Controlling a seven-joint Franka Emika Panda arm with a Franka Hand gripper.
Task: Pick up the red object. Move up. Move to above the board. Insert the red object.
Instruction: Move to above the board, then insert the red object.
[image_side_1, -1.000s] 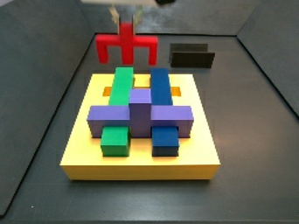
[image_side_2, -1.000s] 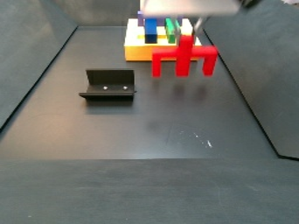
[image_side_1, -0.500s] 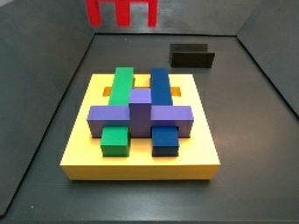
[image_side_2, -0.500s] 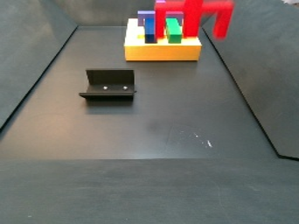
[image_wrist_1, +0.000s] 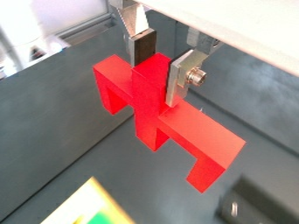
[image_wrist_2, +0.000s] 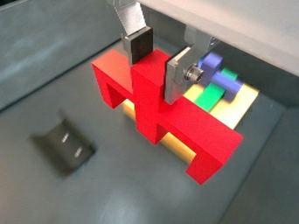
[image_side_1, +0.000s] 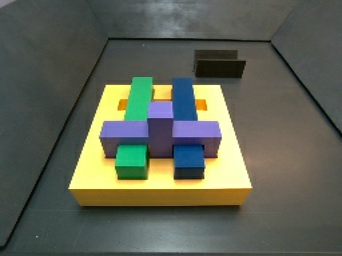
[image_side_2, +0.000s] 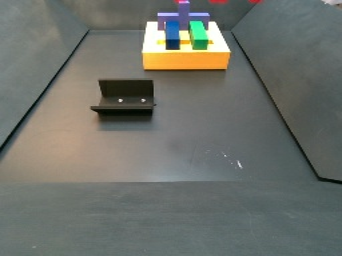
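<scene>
The gripper is shut on the upright post of the red object, a bright red arch that hangs in the air with its legs pointing down. Both wrist views show this grip. Under the red object lies the yellow board, partly hidden by it. In both side views the board lies on the dark floor, bearing a green block, a blue block and a purple cross. The gripper is above the frame in both side views.
The fixture stands behind the board near the back wall, and it also shows in a side view and a wrist view. Dark walls enclose the floor on all sides.
The gripper has carried the red object upward and out of the top of both side views. One second ago it hung just above the floor beside the board.
</scene>
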